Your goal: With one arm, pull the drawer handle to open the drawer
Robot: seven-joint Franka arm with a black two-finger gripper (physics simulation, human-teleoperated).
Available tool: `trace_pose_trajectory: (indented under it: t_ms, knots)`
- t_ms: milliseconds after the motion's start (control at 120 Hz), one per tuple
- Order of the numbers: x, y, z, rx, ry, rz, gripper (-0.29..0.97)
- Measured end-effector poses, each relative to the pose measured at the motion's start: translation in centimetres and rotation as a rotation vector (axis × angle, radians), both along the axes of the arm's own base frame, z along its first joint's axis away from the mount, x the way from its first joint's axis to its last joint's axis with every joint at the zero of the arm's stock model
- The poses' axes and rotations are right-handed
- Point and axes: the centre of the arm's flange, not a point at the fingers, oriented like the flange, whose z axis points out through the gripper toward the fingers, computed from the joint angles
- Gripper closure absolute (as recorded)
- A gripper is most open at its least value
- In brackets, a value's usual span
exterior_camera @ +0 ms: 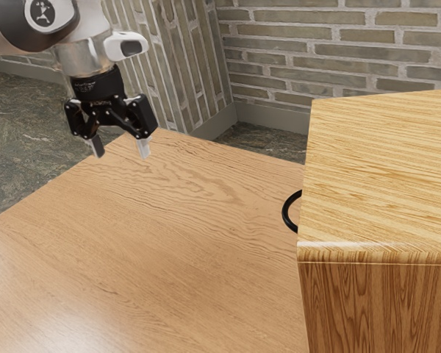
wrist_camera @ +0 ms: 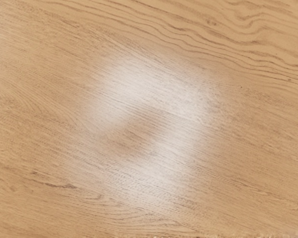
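**Open gripper hangs over the table, well apart from the drawer handle**

Exterior view: the arm comes in from the upper left, and its black gripper [exterior_camera: 120, 151] points down above the far part of the wooden table [exterior_camera: 169, 243]. Its two fingers stand wide apart with nothing between them, and their pale tips hang clear of the tabletop. At the exterior view's right stands a wooden cabinet [exterior_camera: 382, 169], its top and one side face toward the camera. The drawer handle [exterior_camera: 290, 211], a thin black loop, juts out from the cabinet's front, which faces the exterior view's left. Only part of the loop shows past the cabinet's edge. From this angle I cannot tell whether the drawer is open or shut. The gripper is well apart from the handle, higher and further toward the exterior view's left. Behind the table run a brick wall [exterior_camera: 338, 51] and a dark stone floor [exterior_camera: 22, 132].

Wrist view: the camera looks down on the table's bare wood grain [wrist_camera: 64, 188], with a pale sheen [wrist_camera: 154, 109] near the middle.
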Motion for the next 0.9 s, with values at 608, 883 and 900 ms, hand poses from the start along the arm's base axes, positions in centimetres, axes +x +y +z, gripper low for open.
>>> trace_pose_trajectory:
  t_ms: [608,883,900]
  knots:
    - [-4.7,-6.1,-8.7,-0.026,-0.076,-0.043,0.0]
    - [-4.8,-8.6,-6.8,-0.146,-0.218,-0.033,0.0]
    - [-4.7,-8.8,-6.7,-0.154,-0.223,-0.034,0.0]
